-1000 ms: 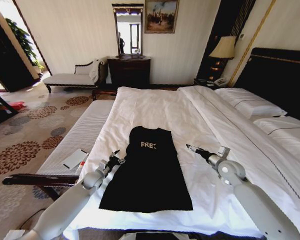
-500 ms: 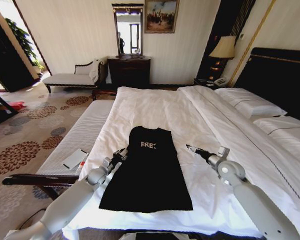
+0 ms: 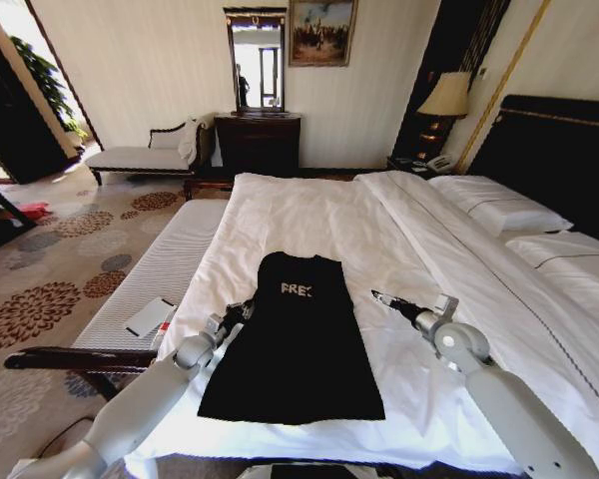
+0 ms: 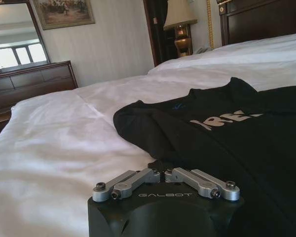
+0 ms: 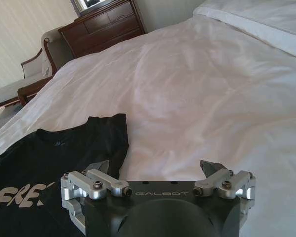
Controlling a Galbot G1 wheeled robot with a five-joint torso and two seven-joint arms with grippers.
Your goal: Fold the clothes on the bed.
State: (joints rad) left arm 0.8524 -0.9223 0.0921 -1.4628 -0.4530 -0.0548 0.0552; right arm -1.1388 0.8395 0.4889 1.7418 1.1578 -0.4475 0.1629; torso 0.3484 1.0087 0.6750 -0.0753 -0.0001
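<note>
The clothes, a black top with white lettering, lie flat near the foot of the bed. My left gripper sits at the top's left edge, just below the shoulder. In the left wrist view its fingers are shut, pinching the edge of the clothes against the bed sheet. My right gripper hovers over bare sheet to the right of the top, a short gap away. In the right wrist view it stands open, with the clothes off to one side.
A white padded bench runs along the bed's left side, with a small white item on it. Pillows and a dark headboard are at the right. A dresser and lamp stand by the far wall.
My left gripper has moved slightly right and closed at the left edge of the top. The right arm and the top have stayed where they were.
</note>
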